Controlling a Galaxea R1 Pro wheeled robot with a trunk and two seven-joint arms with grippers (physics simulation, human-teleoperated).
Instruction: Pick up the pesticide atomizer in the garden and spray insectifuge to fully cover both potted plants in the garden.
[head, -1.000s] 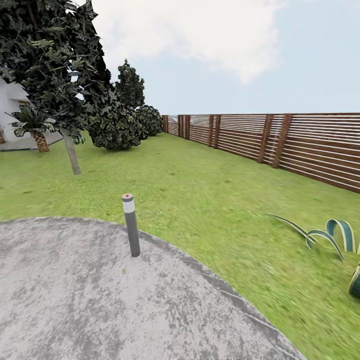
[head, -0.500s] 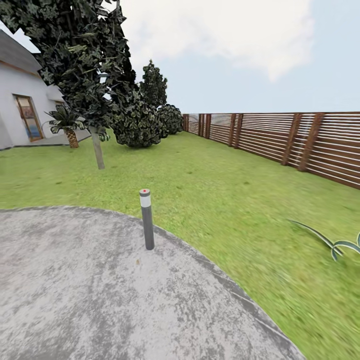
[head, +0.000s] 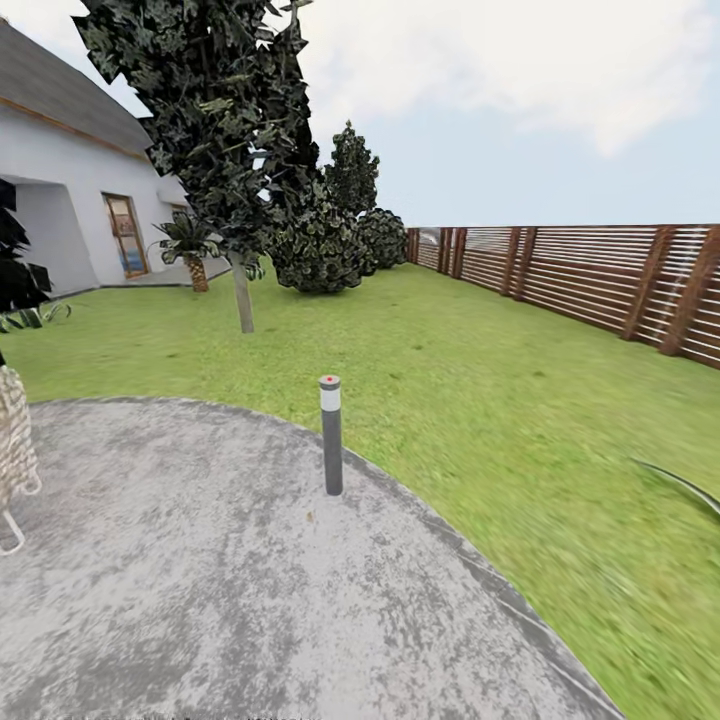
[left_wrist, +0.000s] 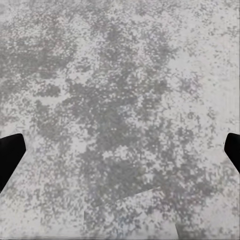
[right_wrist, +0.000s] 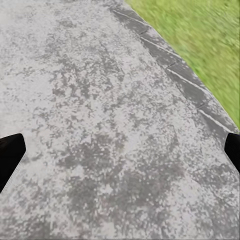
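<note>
I am in the garden, on the round grey paved patio (head: 200, 580), with green lawn (head: 480, 400) beyond it. The pesticide atomizer and the potted plants are out of view. My left gripper (left_wrist: 120, 155) hangs open over bare paving, its dark fingertips (left_wrist: 10, 155) far apart with nothing between them. My right gripper (right_wrist: 120, 155) is open too, above the patio near its stone edge (right_wrist: 185, 82), with grass past that edge.
A grey bollard light (head: 331, 435) stands at the patio's rim ahead. A woven wicker object (head: 12, 450) shows at the left edge. A tree trunk (head: 241, 290), dark bushes (head: 320, 250), a white house (head: 60, 200) and the slatted fence (head: 600, 280) lie farther off. One striped agave leaf (head: 680, 482) reaches in at the right.
The camera has turned left, so the whole picture has slid right. The wicker object and more of the house have come into view, and most of the agave has left at the right.
</note>
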